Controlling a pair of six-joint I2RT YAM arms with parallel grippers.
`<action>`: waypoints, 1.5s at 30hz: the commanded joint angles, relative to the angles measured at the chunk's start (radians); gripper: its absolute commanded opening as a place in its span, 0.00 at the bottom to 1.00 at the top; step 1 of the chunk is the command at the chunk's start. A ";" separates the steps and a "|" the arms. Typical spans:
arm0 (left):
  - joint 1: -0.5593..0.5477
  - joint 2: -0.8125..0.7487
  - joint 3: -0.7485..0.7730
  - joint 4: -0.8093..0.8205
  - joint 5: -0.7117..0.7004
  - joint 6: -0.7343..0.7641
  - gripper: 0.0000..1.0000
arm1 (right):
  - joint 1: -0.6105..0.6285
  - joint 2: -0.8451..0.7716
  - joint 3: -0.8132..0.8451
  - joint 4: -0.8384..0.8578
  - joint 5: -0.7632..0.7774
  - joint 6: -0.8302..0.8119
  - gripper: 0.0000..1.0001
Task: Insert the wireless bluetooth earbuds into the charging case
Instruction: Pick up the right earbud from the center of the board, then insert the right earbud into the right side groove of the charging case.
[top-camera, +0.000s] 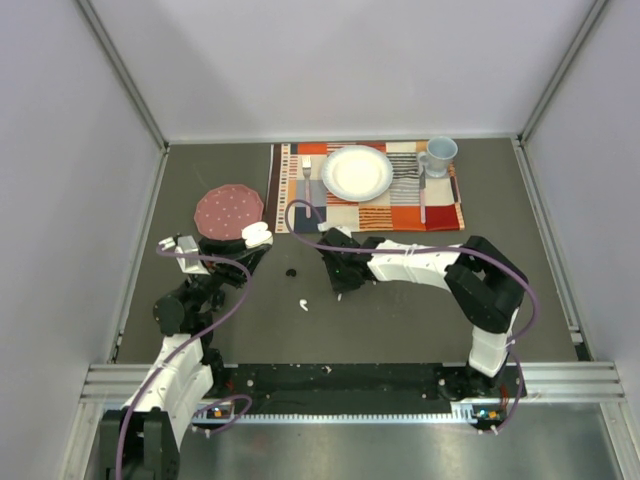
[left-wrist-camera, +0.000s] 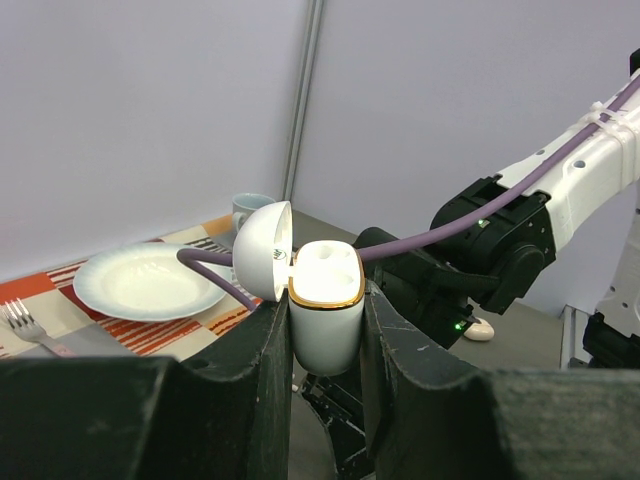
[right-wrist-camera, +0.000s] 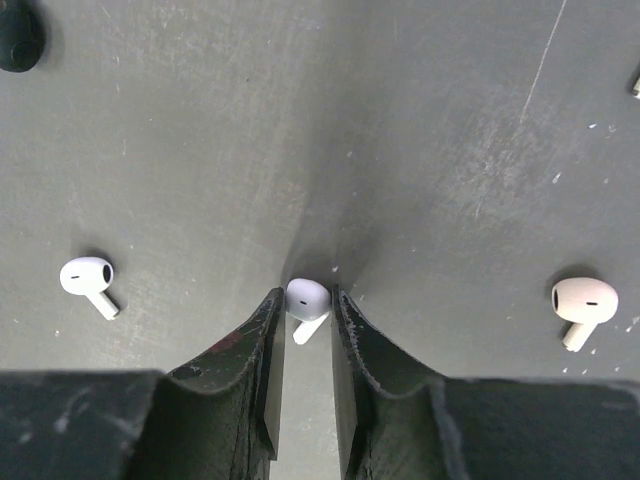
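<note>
Currently the left fingers are clamped on the charging case, holding it upright in the air over the left half of the surface, just beside a round pink dotted mat. The case's lid is swung back on its hinge, so the gold-rimmed top stands open. The right fingers reach down near the middle of the surface and flank a white earbud that lies flat there, its stem pointing back between them. The gap is barely wider than the bud, and I cannot tell whether they actually press on it. A second white earbud lies off to one side and a pale pink earbud off to the other, both well apart from the fingers. A black earbud sits farther away. Along the far edge lies a patchwork placemat carrying a white plate, a pale blue cup and a fork.
</note>
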 joint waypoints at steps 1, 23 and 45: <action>0.006 -0.014 0.024 0.136 0.006 0.009 0.00 | 0.014 -0.034 0.043 0.006 0.056 -0.010 0.14; -0.025 0.007 0.115 -0.037 0.087 0.081 0.00 | 0.035 -0.655 -0.130 0.415 0.241 -0.255 0.10; -0.233 0.018 0.169 -0.232 0.003 0.285 0.00 | 0.279 -0.662 -0.029 0.675 0.274 -0.581 0.11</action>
